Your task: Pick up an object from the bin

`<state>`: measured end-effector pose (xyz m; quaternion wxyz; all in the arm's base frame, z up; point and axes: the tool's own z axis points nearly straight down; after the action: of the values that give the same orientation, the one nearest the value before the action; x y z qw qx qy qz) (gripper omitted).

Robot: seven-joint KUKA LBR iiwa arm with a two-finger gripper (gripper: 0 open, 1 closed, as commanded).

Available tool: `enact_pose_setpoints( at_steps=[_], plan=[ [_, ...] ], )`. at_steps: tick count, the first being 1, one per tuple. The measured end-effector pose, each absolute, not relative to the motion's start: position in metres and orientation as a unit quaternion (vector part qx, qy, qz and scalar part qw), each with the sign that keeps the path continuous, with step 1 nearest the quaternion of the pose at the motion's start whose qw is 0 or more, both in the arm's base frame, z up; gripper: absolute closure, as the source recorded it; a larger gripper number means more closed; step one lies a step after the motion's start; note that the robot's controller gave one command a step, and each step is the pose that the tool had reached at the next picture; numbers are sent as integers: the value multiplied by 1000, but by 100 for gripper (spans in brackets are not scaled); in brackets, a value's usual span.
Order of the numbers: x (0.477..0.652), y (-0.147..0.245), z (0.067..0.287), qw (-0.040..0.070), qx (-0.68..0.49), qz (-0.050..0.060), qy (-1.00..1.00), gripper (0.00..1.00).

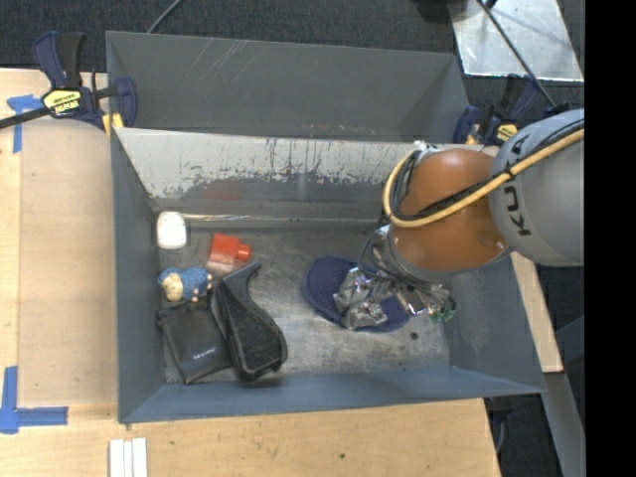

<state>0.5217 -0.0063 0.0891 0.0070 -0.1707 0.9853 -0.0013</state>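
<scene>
Tool [363,304]: down in the bin [298,177], directly on a dark blue cloth [324,280]; whether wide or narrow cannot be told. Well apart, on the tool's far side from the arm: two black pouches [248,334], red block [228,251], white cylinder [171,231].

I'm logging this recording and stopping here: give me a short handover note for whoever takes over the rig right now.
Gripper: low in the bin, on a dark blue round cloth piece right of centre; a hold on it cannot be confirmed.
At the left: white cylinder, red block, small blue toy, two black pieces.
Done: nothing lifted out yet.
Left: secure one thing and raise it clear of the bin.
</scene>
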Motion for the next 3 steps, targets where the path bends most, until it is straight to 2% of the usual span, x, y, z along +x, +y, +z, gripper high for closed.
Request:
enact_pose_setpoints(
  at_steps=[1,2,3],
  plan=[
    [525,-14,195,6,-165,-1,986,100],
    [523,-14,191,1,-164,0,986,0],
    [553,25,73,3,-84,0,996,0]
  ],
)
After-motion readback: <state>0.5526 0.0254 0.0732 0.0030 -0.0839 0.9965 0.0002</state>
